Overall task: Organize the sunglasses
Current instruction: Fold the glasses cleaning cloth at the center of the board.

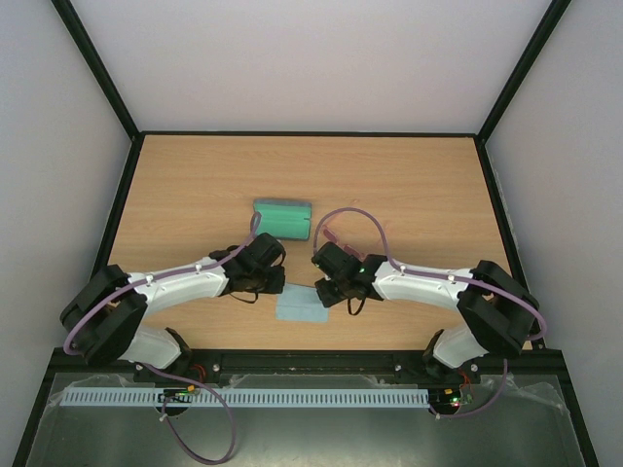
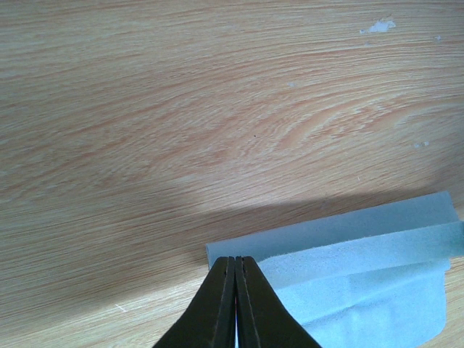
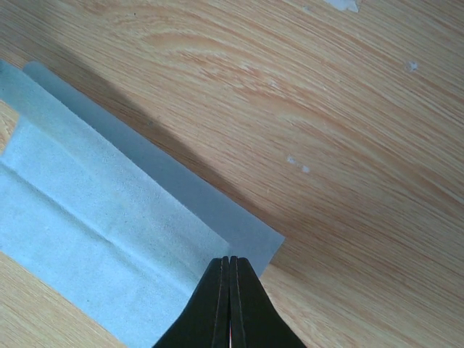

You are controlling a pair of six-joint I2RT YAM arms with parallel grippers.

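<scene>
Judging from the overhead view, the wooden table (image 1: 409, 185) carries everything in its middle band; the green case (image 1: 282, 216) lies shut, far of both wrists, and the light blue cloth (image 1: 300, 307) lies near of it, between the two grippers, with one strip along its far edge already doubled over.

The left gripper (image 2: 235, 259) has its fingers pressed flat together at the left end of that doubled strip; the right gripper (image 3: 229, 259) is closed the same way at the cloth's right corner; whether either has a layer of cloth nipped between its pads, I cannot tell.

The sunglasses (image 1: 329, 235) I can place only loosely: a thin pinkish sliver just right of the case and far of the right wrist looks like them, half hidden by the arm and its cable; neither gripper touches them.

The step in hand looks like folding or squaring the cloth, with the glasses not yet dealt with. To do it well, both ends should travel together at one height, so the crease runs straight; a low lift would stop the lower layer dragging; the right arm should stay near of the glasses to avoid knocking them.
</scene>
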